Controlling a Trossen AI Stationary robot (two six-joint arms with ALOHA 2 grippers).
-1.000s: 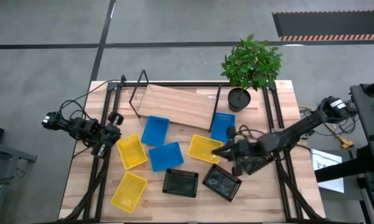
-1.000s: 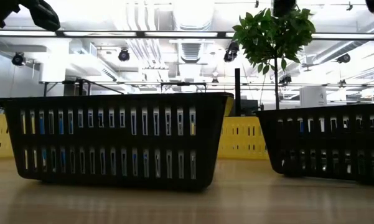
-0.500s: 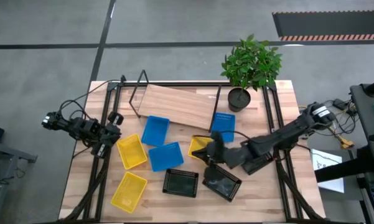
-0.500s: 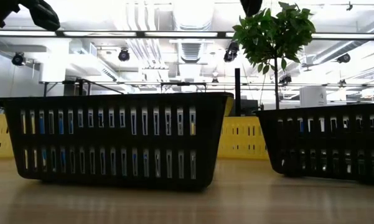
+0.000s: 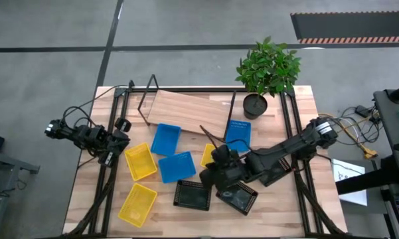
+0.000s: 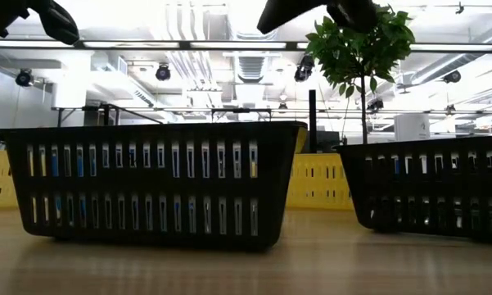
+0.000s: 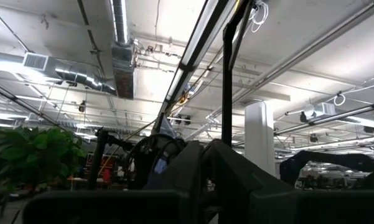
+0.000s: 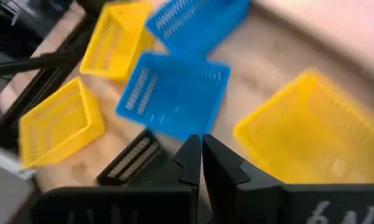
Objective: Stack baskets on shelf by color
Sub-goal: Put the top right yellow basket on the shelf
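Reaching, fingers pressed together, with right gripper (image 5: 209, 178) at lower centre over black basket (image 5: 192, 194), shelf (image 5: 186, 109) bare above; next, probably opening to grasp; left gripper unreadable.

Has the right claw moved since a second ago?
Yes. The right claw slid leftward, away from the potted plant, and now sits above the black basket.

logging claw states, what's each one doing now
left claw: cannot be told, parked at the table's left edge
right claw: closed, empty, over the baskets

baskets (image 5: 176, 166) – slotted plastic | shelf (image 5: 189, 111) – pale matt wood
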